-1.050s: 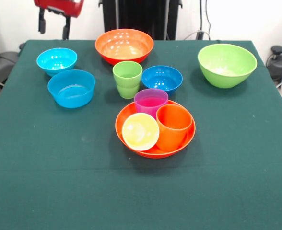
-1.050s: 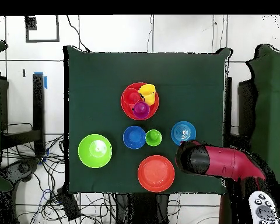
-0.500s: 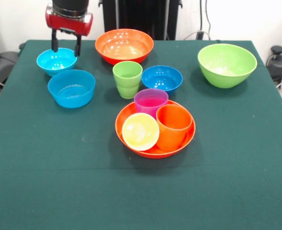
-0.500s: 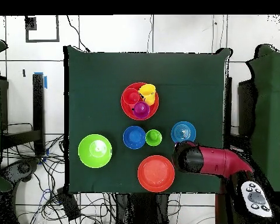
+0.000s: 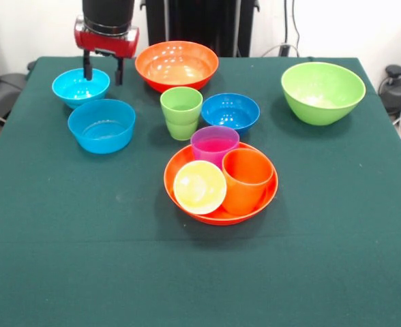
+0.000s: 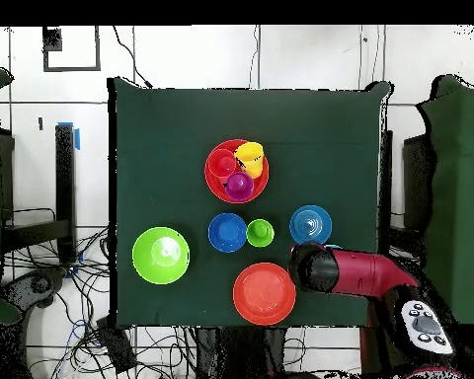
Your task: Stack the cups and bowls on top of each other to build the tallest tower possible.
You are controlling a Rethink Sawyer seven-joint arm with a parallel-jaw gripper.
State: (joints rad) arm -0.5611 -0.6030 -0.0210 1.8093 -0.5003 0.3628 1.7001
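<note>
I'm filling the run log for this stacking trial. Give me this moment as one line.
gripper: open, above far light blue bowl | nothing held | orange cup, yellow cup, purple cup: in near orange bowl | no tower yet

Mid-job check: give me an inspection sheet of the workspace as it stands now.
Surface: green cloth on the table, flat.
Job's things: orange bowl holds the yellow cup, orange cup and purple cup. Green cup, dark blue bowl, lime bowl, second orange bowl and two light blue bowls stand singly.
Clutter: nothing seen.
Hand: open, empty, above the far light blue bowl.
Cables: tangled on the floor.
Surroundings: tiled floor.
</note>
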